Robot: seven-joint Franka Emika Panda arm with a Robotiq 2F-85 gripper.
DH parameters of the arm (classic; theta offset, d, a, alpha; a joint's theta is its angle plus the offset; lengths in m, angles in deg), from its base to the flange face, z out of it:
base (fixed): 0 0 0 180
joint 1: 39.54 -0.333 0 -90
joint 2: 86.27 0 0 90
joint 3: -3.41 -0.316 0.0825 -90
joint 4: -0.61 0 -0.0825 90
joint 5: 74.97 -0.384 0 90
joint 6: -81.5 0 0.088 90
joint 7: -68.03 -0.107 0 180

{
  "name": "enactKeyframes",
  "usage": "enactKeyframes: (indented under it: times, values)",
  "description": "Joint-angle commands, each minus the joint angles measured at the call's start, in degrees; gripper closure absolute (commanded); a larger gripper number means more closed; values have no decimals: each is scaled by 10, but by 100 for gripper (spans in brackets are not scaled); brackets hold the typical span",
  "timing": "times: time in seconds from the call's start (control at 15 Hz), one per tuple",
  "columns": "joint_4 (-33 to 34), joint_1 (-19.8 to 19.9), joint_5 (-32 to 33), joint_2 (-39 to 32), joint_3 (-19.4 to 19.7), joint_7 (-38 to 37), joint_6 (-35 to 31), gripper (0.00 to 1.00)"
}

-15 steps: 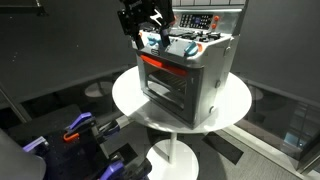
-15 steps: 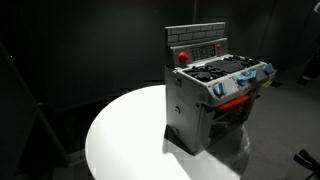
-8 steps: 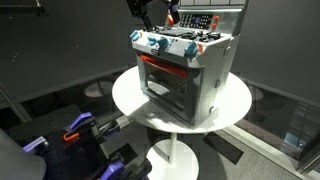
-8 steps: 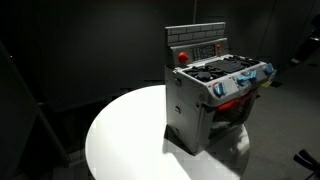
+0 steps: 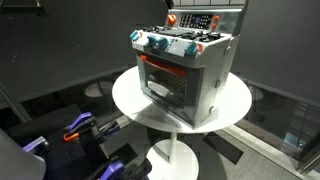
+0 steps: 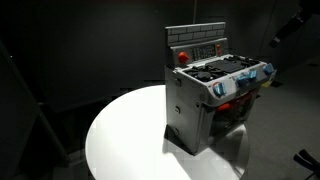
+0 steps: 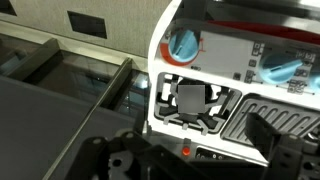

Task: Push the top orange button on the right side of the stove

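The toy stove stands a little off the middle of the round white bench. Its glass oven door sits below a red-orange band, and a row of bluish knobs runs along the front lip. An upright control panel rises behind the stove's burners. On it I can see a round red-orange button low at one end, which also shows in an exterior view. Whether this is the button the task means, I can't say from here.

The arm is a dark shape up high and well off to the side of the stove's knob end, touching nothing. In the wrist view the hand looks down on the stove's top from above, over a black burner grate just behind a blue knob. Only dark pieces of the hand show along the bottom edge, so I cannot tell whether its fingers are spread or pressed together.

I'd guess the stove is hollow plastic: light, rigid in the body, and liable to skate or rock back on the smooth bench. The thin back panel could flex. Nothing needs gripping. A fingertip should meet the button's face squarely and push straight along its travel, gently, so the stove doesn't slide away.
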Motion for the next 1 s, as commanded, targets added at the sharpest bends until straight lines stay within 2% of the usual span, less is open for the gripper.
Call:
enactKeyframes:
  times: [0.0, 0.4, 0.93]
  values:
    - [61, 28, 27, -66, -11, -30, -25, 0]
    - [142, 46, 71, -163, -15, -82, -34, 0]
    - [246, 17, 128, -270, 4, -157, -19, 0]
